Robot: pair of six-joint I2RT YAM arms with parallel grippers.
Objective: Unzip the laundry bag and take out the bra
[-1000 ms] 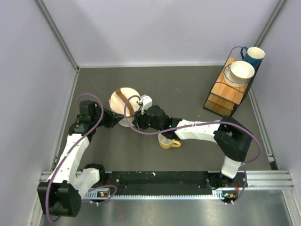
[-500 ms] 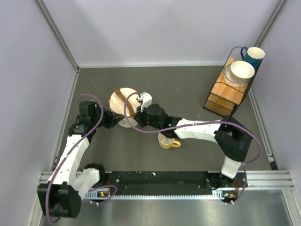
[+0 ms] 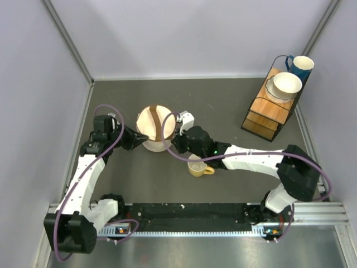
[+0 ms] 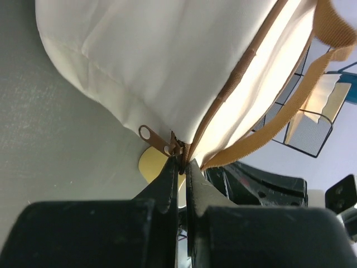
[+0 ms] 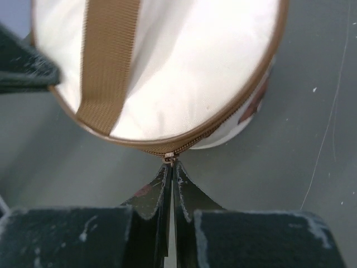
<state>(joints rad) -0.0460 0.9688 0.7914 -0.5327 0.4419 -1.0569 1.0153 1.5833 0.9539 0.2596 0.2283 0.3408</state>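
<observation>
The round cream laundry bag (image 3: 154, 127) with a brown strap stands on the table between both grippers. It also shows in the left wrist view (image 4: 167, 67) and the right wrist view (image 5: 184, 67). My left gripper (image 3: 136, 139) is shut on the bag's brown rim trim (image 4: 179, 158) at its left side, beside a loose zipper tab (image 4: 153, 138). My right gripper (image 3: 174, 136) is shut on the zipper pull (image 5: 169, 159) at the bag's right rim. A reddish-brown patch shows on the bag's cloth side.
A yellow mug (image 3: 198, 166) stands just under my right arm, near the bag. A wire rack (image 3: 271, 106) with a wooden box, a white bowl (image 3: 286, 85) and a blue mug (image 3: 302, 66) stands at the back right.
The bag has shifted right and tipped more upright. My right gripper moved right along the rim with the zipper pull; my left gripper stayed in place, still gripping the rim.
</observation>
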